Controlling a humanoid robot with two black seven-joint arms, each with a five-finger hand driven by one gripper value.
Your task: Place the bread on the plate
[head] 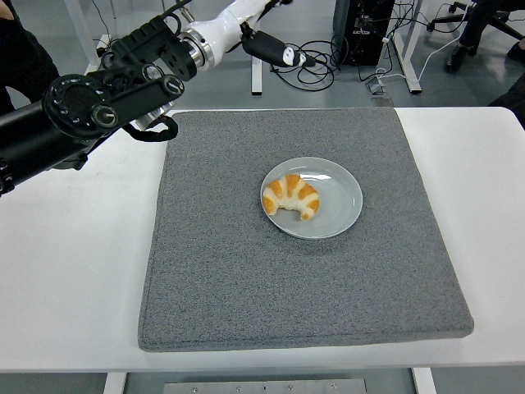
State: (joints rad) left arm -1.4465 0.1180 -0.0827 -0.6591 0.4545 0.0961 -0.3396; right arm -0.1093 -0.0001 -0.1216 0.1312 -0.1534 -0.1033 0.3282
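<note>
Left hand (267,33) is raised at the far left, well apart from the plate (339,210), its fingers loose and holding nothing. To finish well, I judge the arm should only clear the surface (74,271) without touching the grey mat (221,271). Curved, golden and striped, the bread (292,195) lies on the plate's left part; the plate is smooth and round, the mat rough like felt.

No readable text for you here, no labels, brands, numbers or signs legible on any surface, nothing printed that resolves at this size, near or far
</note>
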